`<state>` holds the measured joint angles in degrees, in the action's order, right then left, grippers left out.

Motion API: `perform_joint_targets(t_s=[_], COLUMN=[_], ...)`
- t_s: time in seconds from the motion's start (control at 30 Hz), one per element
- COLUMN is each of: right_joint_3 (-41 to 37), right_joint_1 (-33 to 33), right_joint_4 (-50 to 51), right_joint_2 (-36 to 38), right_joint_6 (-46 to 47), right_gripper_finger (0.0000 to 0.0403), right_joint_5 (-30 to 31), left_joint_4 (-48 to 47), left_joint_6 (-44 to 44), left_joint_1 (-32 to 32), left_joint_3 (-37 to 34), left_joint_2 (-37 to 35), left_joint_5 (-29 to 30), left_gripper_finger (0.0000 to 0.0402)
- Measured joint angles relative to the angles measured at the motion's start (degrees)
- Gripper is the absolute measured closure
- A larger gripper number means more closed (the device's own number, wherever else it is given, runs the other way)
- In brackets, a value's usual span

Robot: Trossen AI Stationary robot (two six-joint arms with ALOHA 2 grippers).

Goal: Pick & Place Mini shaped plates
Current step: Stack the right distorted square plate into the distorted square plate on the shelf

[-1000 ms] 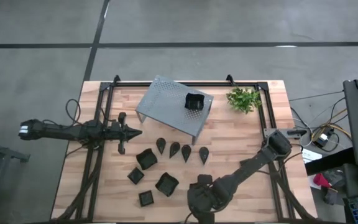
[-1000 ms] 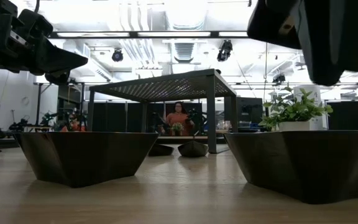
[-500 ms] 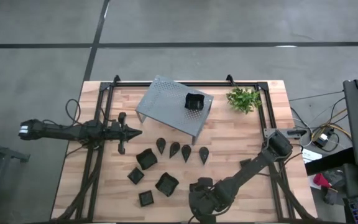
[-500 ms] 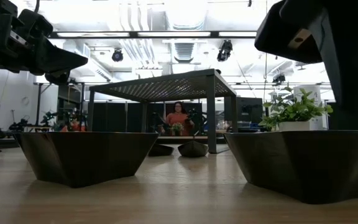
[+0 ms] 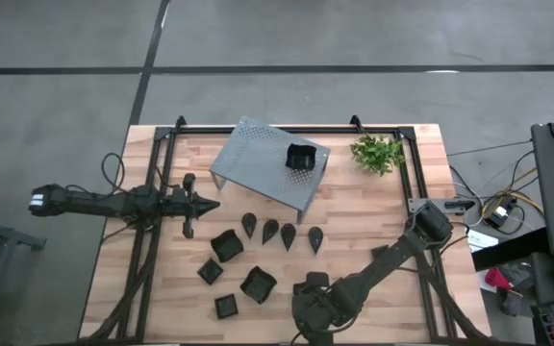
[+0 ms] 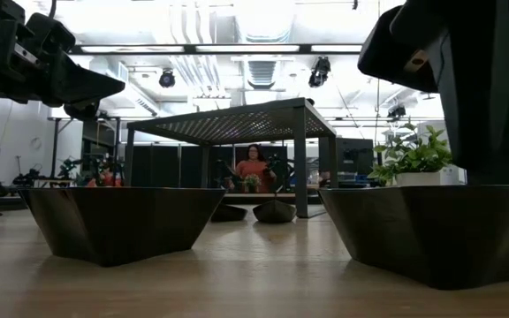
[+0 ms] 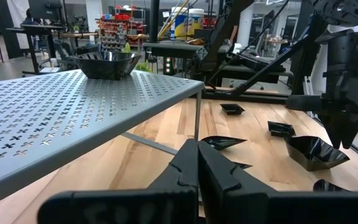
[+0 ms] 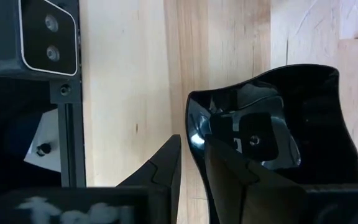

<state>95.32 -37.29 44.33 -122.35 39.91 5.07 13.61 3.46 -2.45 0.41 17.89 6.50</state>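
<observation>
Plates [image 5: 258, 284] scattered on table [image 5: 373, 216], one on shelf [image 5: 258, 165], right gripper [image 8: 194, 162] lowering over a plate rim [image 8: 272, 124] at near edge, left gripper [image 7: 197, 163] closed, empty, beside shelf.

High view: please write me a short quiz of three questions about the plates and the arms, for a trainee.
1. True or false: the grey perforated shelf carries one square plate.
2. How many teardrop plates lie in the row beside the shelf?
3. Which arm is down at a black plate near the front edge of the table: A left, B right?

Key: 1 true; 2 four; 3 B, the right gripper.
</observation>
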Motion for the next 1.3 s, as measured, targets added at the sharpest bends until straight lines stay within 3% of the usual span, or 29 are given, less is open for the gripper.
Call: perform_joint_targets(t_s=[0.7,0.97,1.13,1.3], right_joint_3=[-1.7,-2.0,1.4,8.8], right_joint_1=[-0.2,-0.2,-0.2,0.5], right_joint_4=[0.2,0.7,6.2,17.5], right_joint_2=[-1.5,-1.5,-1.5,-1.4], right_joint_6=[1.4,3.4,3.4,3.2], right_gripper_finger=[0.0337,0.0385,0.0393,0.0395], right_joint_5=[-0.6,-0.4,1.8,8.0], left_joint_4=[0.0,0.0,0.0,0.0], left_joint_6=[0.0,0.0,0.0,0.0], left_joint_1=[0.0,0.0,0.0,0.0], left_joint_3=[0.0,0.0,0.0,0.0], left_joint_2=[0.0,0.0,0.0,0.0], left_joint_5=[0.0,0.0,0.0,0.0], left_gripper_finger=[0.0401,0.0401,0.0401,0.0401])
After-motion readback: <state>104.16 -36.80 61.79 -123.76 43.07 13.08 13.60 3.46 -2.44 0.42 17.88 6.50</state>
